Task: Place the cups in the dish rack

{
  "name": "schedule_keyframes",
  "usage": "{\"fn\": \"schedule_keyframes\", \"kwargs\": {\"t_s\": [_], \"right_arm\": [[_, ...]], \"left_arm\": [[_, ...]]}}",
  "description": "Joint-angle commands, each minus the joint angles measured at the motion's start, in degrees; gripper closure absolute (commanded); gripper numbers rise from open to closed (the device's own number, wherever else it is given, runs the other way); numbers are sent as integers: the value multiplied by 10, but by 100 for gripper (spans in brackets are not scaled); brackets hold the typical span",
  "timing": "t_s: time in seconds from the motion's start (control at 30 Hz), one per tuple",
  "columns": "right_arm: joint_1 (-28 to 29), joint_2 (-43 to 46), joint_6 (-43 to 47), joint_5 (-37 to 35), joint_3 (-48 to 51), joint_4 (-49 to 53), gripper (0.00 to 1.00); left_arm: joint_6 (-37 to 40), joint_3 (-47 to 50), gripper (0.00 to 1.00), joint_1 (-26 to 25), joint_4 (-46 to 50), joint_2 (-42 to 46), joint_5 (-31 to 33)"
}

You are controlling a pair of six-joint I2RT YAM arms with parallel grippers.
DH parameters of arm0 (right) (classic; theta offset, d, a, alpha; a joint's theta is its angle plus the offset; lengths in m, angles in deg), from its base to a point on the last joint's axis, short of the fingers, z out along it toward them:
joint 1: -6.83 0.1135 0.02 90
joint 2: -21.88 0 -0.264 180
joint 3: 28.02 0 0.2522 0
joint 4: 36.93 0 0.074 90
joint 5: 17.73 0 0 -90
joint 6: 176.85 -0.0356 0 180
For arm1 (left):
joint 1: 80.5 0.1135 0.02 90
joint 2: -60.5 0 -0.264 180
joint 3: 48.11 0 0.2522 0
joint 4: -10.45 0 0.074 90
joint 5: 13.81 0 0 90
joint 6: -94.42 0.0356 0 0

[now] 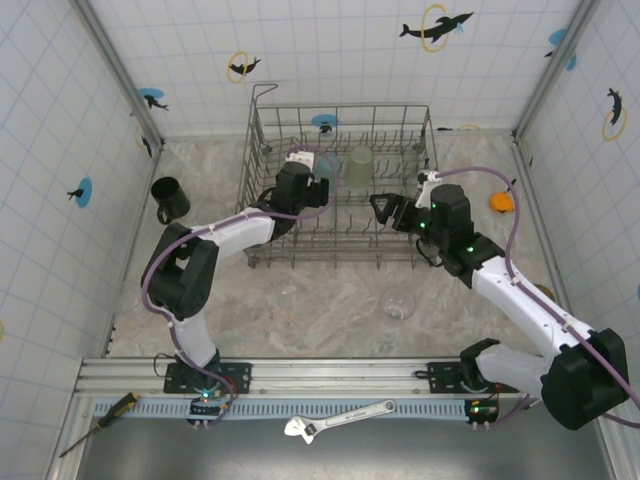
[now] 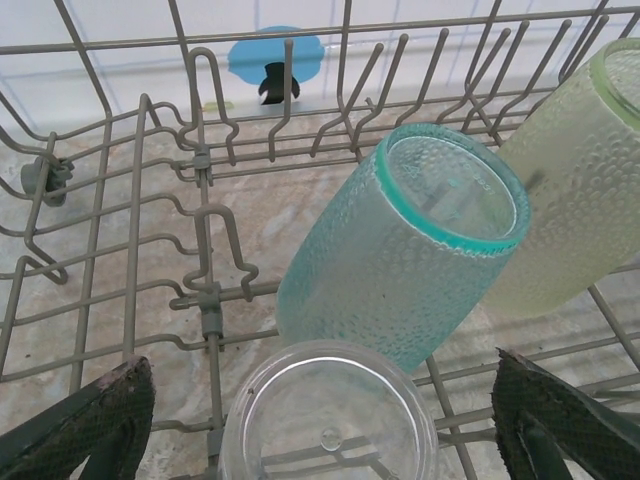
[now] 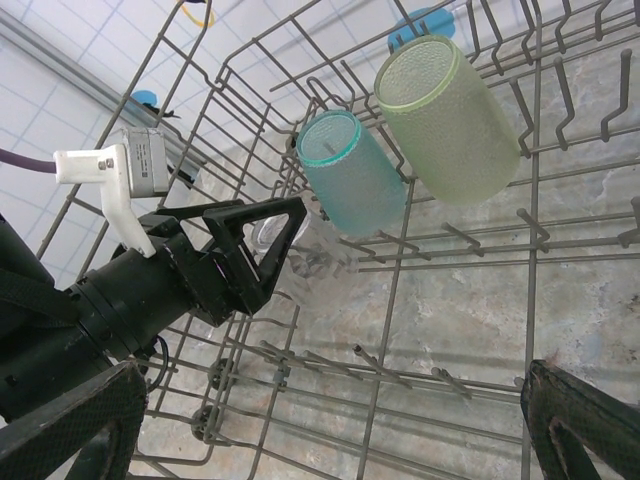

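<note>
Clear tumbler [image 2: 328,415] sits in rack between left end effector's opening fingers; right end effector [image 3: 330,400] gapes empty.

White tiled walls [image 1: 350,60] (dotted with dolphin stickers [image 1: 436,27]) enclose a marbled beige tabletop [image 1: 330,320].

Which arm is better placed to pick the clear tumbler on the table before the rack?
Right, probably. The right hand is open and nearer that clear transparent tumbler; the left hand is inside the grey wire dish rack around another clear tumbler.
</note>
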Motion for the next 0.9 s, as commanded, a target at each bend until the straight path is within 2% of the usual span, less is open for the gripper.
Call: {"fn": "schedule_keyframes", "kwargs": {"t_s": [0.0,0.1,0.47,0.7,0.87], "right_arm": [[2,13,1,-11,-22,16,0],[2,11,8,-17,-41,37,0],[1,19,42,-89,-85,119,0],[-6,41,40,-187,-100,170,0],[-27,43,9,-262,-126,265,0]], "left_arm": [[-13,10,8,0,9,23,1],[-24,11,3,0,9,36,-4],[-34,8,3,0,31,97,-32],[-36,8,3,0,38,140,-85],[-37,16,3,-1,47,170,-126]]}}
